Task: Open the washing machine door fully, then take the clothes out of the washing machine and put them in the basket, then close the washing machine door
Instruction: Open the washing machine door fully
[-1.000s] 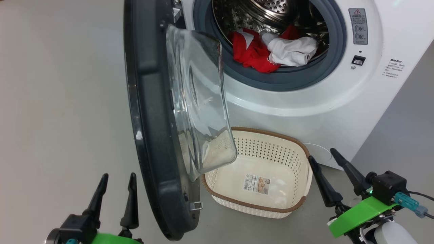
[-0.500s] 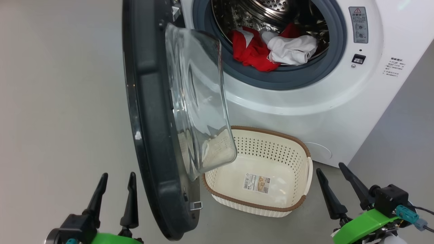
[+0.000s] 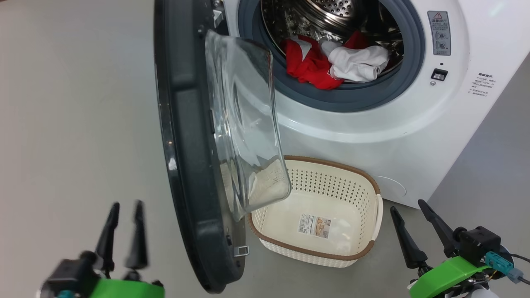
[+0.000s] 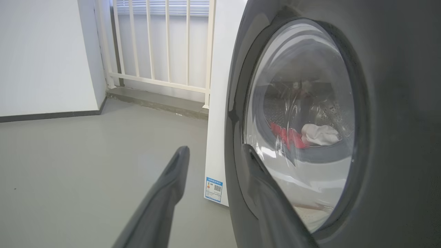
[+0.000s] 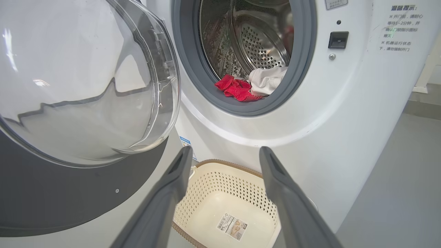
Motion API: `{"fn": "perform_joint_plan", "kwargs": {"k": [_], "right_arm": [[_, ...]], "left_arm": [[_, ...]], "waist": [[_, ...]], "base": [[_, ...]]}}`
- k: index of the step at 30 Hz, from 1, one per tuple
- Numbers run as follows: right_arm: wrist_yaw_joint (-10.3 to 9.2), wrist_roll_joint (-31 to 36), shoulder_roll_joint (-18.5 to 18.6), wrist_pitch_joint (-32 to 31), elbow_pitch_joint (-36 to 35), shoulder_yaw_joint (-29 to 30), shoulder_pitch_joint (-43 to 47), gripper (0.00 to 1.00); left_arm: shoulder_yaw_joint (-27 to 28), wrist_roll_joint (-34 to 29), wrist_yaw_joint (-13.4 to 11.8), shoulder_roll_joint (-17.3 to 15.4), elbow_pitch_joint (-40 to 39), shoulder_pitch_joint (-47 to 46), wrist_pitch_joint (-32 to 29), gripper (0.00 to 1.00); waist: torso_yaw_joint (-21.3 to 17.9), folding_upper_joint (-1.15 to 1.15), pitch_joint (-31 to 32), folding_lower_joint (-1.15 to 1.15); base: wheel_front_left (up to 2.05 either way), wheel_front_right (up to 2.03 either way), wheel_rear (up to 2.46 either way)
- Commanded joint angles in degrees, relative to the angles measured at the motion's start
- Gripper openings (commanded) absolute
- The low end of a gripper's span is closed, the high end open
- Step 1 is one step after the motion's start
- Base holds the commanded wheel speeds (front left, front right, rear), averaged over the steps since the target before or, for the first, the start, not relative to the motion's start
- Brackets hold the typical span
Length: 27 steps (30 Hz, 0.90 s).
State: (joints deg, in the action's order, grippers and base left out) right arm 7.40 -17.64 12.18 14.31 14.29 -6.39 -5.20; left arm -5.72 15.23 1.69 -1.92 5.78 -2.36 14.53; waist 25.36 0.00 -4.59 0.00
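Observation:
The washing machine door [image 3: 186,145] stands swung out, edge-on in the head view, its glass bowl [image 3: 244,124] facing the drum. Inside the white washing machine [image 3: 372,136] lie the clothes: a red garment [image 3: 308,66] and a white one [image 3: 356,62]. The cream basket [image 3: 327,186] sits on the floor below the opening, with nothing in it but a label. My left gripper [image 3: 126,205] is open, low and left of the door's outer face [image 4: 396,103], holding nothing. My right gripper [image 3: 407,205] is open to the right of the basket [image 5: 224,196], pointing toward the drum.
Bare grey floor [image 3: 74,124] spreads left of the door. In the left wrist view a white railing [image 4: 165,44] and a white wall [image 4: 41,58] stand beyond the machine's side. The door's lower edge hangs close beside the basket's left end.
My left gripper has shifted left and its fingers have drawn a little closer together. My right gripper dropped lower and rightward, away from the basket. The door, clothes and basket have not moved.

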Motion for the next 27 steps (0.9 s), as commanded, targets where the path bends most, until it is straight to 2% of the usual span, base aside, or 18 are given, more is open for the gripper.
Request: {"fn": "perform_joint_plan", "kwargs": {"k": [1, 6, 10, 15, 18, 22, 27], "right_arm": [[0.09, 0.46, 0.12, 0.69, -1.56, -0.73, 0.02, 1.0], [0.09, 1.24, 0.02, 0.69, -2.09, -0.12, 0.33, 1.0], [0.09, 1.84, -0.34, 0.69, -3.01, 0.67, 0.65, 1.0], [0.09, 2.14, -0.71, 0.69, -3.82, 1.27, 0.8, 1.0], [0.09, 2.34, -0.87, 0.69, -4.27, 1.41, 0.88, 1.0], [0.09, 2.54, -0.89, 0.69, -4.74, 1.71, 0.86, 1.0], [0.09, 2.76, -0.83, 0.69, -5.07, 1.95, 0.63, 1.0]], "left_arm": [[3.03, 0.77, -0.74, -0.96, -2.98, -1.93, 0.47, 0.0], [6.44, 0.88, -1.65, -0.96, -11.42, -3.65, 0.47, 0.0], [5.39, -0.2, -1.65, -0.96, -20.48, -4.05, 0.47, 0.0], [0.42, -1.54, -2.09, -0.96, -29.63, -3.09, 0.47, 0.0], [-3.54, -2.92, -1.35, -0.96, -32.28, -1.94, 0.47, 0.0], [-10.42, -3.48, 1.06, -0.96, -32.49, -0.05, 0.47, 0.0], [-18.43, -2.02, 3.02, -0.96, -27.26, 2.41, -0.25, 0.0]], "waist": [[0.12, 0.0, 0.1, 0.0], [0.31, 0.0, 0.53, 0.0], [0.32, 0.0, 1.01, 0.0], [0.12, 0.0, 1.43, 0.0], [0.07, 0.0, 1.54, 0.0], [0.12, 0.0, 1.47, 0.0], [0.15, 0.0, 1.3, 0.0]], "base": [[0.0, 0.0, 0.0], [0.0, 0.0, 0.0], [0.0, 0.0, 0.0], [0.0, 0.0, 0.0], [0.0, 0.0, 0.0], [0.0, 0.0, 0.0], [0.0, 0.0, 0.0]]}}
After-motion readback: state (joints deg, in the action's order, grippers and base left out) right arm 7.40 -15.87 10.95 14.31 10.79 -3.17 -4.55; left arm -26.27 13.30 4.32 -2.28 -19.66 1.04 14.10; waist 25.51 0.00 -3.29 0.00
